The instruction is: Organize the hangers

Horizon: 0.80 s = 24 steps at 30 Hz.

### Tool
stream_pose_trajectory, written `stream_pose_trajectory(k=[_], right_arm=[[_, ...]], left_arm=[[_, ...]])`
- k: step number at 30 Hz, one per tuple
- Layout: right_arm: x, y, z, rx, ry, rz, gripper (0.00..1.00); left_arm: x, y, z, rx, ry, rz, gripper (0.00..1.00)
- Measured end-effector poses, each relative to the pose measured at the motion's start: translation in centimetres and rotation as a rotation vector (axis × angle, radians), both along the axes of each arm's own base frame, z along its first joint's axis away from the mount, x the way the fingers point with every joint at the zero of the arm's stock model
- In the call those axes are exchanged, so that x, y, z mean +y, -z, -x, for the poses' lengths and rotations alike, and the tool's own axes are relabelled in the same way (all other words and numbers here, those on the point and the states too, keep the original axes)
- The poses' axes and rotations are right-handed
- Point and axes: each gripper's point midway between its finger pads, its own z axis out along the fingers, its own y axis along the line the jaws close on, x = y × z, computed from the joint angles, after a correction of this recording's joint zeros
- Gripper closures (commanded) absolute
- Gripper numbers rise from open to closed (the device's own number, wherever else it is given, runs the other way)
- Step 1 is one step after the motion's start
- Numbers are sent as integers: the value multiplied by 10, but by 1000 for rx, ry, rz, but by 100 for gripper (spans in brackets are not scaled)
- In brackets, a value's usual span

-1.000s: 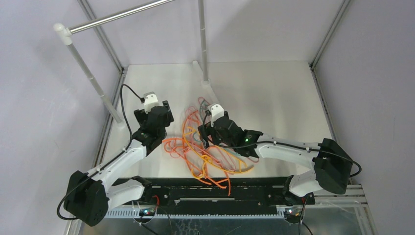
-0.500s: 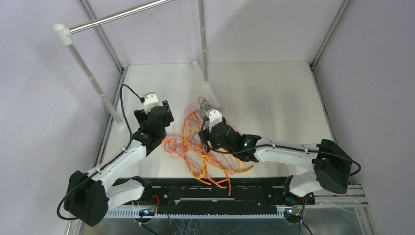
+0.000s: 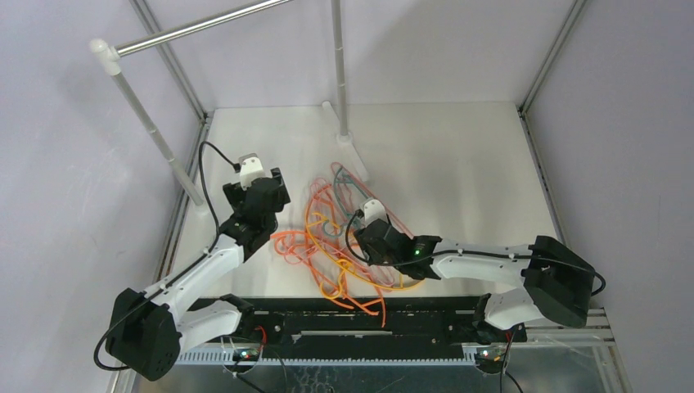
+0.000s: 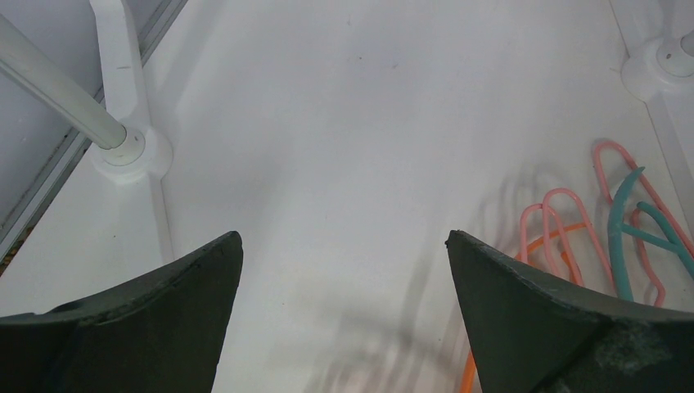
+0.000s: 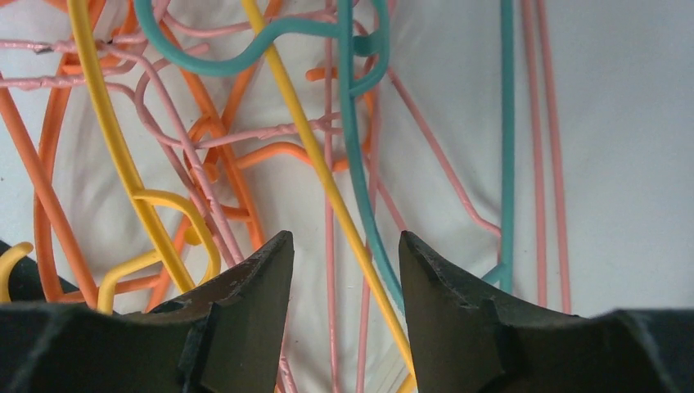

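Left claw [image 4: 344, 246]: spread wide above bare table [image 4: 327, 106].
Hangers [image 3: 315, 246]: one tangled heap, off this claw's right side; pink hook [image 4: 565, 214] just past its right finger.
Right claw [image 5: 345, 246]: half spread, low over the heap, not yet pinching.
In its gap: yellow wire [image 5: 327, 184], teal wire [image 5: 353, 164].

Two claws: left claw [image 4: 344, 237], right claw [image 5: 345, 239]. Hangers [image 3: 335, 255]: one tangled heap, four colours, single count not readable. One rail [image 3: 196, 27], two posts [image 3: 154, 131].
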Motion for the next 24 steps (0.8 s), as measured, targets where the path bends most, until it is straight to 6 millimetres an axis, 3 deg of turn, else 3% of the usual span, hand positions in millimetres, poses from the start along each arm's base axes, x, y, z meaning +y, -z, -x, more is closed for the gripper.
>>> stream_pose_trajectory(k=[4,10,17,18,22,24], right_arm=[[-7,-2,-8,-1,30,-9,42],[-20,14,-8,42,41,6,46],[-16,26,-4,90,16,3,53],[-15,28,-3,97,11,1,56],[-13,35,-2,116,-2,5,89],[-12,37,-1,126,-9,6,100]], left_arm=[[0,0,0,0,0,0,0],[2,0,0,-2,-8,-4,1],[4,-1,1,-5,-20,-10,1],[4,-1,1,-5,-20,-10,1],[4,-1,1,-5,-21,-10,1],[4,-1,1,-6,-24,-12,1]])
